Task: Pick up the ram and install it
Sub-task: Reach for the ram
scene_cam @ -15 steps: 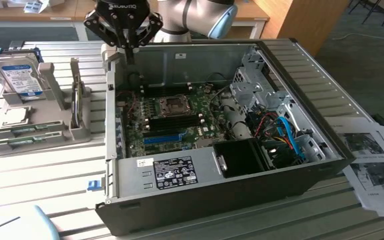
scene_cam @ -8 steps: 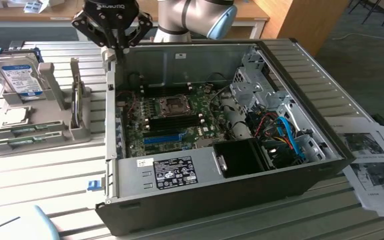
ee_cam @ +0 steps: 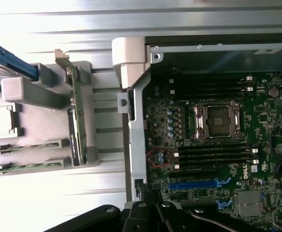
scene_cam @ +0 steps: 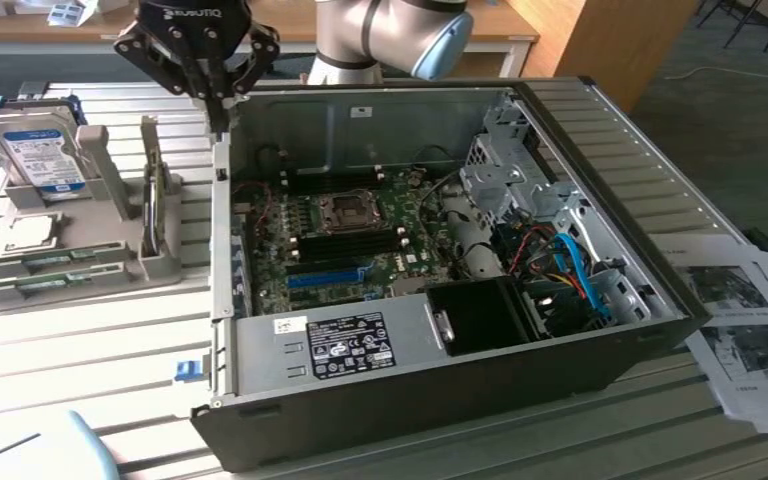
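Over the computer case's (scene_cam: 398,405) wall nearest the grey holder (scene_cam: 107,235), your gripper (scene_cam: 219,108) hangs clenched, grasping nothing. The ram (scene_cam: 53,262) sits edge-up in that holder, near the table's (scene_cam: 91,345) edge on the exterior view's left, a bare strip of table between holder and case.

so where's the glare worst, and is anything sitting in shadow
Wrist view: the slatted table beside the case is washed out to near white, while the motherboard is evenly lit. Exterior view: the slatted table is bright yet keeps its slats, and the black fan shroud inside the case is the darkest spot.
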Available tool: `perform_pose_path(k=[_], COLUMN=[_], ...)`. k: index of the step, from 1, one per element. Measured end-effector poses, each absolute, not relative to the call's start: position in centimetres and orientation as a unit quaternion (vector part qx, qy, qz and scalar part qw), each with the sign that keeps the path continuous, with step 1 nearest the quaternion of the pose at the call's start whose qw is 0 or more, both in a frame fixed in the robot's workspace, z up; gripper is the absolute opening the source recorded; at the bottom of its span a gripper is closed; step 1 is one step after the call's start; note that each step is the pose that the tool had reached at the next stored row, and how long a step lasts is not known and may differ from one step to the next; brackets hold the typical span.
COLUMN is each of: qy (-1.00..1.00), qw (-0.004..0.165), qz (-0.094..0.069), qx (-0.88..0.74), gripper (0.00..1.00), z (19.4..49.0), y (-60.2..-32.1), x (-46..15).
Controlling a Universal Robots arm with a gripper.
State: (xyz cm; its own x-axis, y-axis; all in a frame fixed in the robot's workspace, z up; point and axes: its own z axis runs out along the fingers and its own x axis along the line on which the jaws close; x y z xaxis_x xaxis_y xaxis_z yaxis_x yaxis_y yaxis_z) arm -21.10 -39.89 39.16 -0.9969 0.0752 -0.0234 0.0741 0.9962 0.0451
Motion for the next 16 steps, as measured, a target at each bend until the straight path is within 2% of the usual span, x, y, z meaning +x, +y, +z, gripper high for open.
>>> perform_pose_path(k=[16], qy=[0.999], qw=[0.012], qz=[0.022], qx=[0.037], gripper=[0.09], z=[39.1], y=[-39.9], x=[-25.7])
